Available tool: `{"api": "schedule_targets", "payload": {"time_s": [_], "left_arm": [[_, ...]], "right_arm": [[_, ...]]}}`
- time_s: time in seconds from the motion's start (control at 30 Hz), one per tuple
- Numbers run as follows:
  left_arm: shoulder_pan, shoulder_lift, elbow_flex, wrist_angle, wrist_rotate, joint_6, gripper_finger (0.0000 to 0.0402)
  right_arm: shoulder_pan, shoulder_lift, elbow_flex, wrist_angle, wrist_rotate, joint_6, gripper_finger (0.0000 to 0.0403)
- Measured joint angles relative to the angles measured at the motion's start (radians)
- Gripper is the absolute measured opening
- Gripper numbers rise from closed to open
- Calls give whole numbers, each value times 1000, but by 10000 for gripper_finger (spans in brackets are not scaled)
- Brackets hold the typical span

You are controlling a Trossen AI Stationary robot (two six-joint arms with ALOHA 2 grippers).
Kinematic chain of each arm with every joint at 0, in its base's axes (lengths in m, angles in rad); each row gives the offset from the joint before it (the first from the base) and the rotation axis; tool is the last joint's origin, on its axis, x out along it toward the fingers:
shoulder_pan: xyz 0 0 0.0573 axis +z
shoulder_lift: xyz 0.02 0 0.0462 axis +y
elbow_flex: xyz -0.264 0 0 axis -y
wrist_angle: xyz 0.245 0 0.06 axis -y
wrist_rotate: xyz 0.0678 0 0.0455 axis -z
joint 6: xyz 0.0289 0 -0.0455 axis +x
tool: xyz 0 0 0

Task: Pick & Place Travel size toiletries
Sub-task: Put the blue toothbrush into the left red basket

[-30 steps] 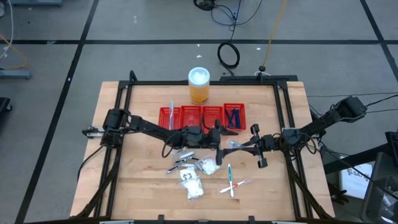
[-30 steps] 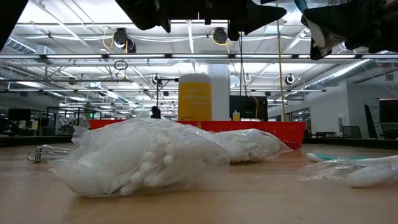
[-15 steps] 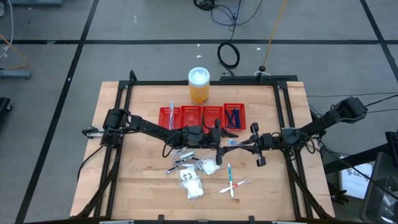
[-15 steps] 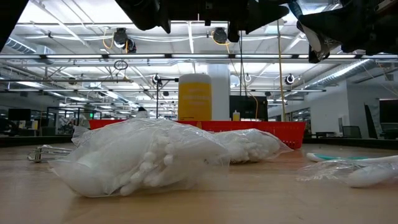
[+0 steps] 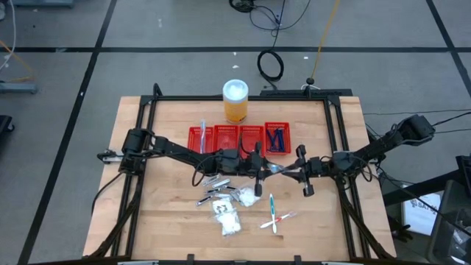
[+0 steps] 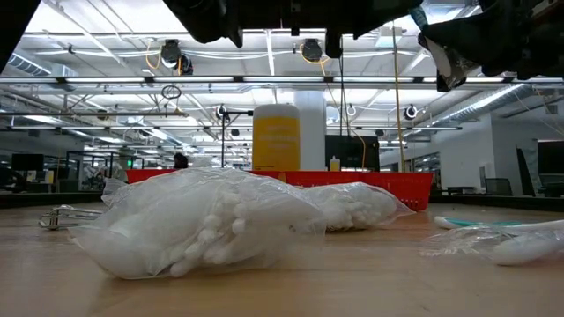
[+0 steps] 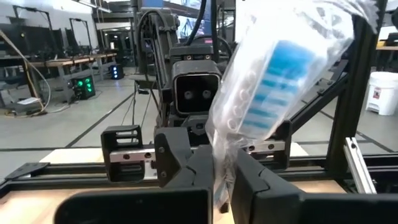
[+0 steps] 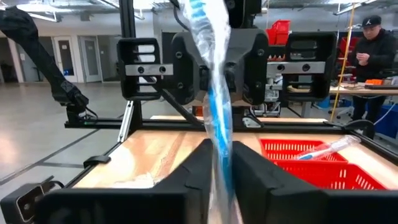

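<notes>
Wrapped toothbrush (image 7: 273, 81) pinched by both left pincer (image 7: 222, 180) and right pincer (image 8: 219, 167); lower end hidden

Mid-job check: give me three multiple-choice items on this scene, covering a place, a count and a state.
1. Where does the orange jar stand? A: behind the red tray; B: inside the tray; C: on the floor.
2. How many compartments has the tray? A: two; B: four; C: six.
3. The left hand is: A: open, empty; B: shut on the wrapped blue stick; C: out of view.
Key: 1A, the jar stands past the tray's far side; 2B, four in a row; 3B, the wrap is pinched in it.
</notes>
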Motion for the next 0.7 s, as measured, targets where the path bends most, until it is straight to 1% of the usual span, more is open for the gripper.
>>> {"api": "schedule_targets", "payload": {"time_s": [0.07,0.17,0.3,0.4,0.5,0.63,0.7], "left_arm": [[0,-5,0,-18,-12,-1,8],[-10,-41,-2,-73,-49,7,10],[-35,-138,-2,-261,-151,41,6],[-59,-214,-1,-410,-275,65,5],[-91,-282,-1,-554,-406,58,5],[-138,-364,-1,-752,-613,1,4],[-153,-400,-1,-866,-724,-63,5]], "right_arm": [[0,0,0,-22,0,-1,85],[0,0,0,-46,2,26,139],[0,0,0,-61,1,75,213],[1,1,-1,-76,-7,70,257],[1,1,-1,-80,-7,70,285],[1,1,-1,-85,-6,68,301],[1,1,-1,-91,-6,67,301]]}}
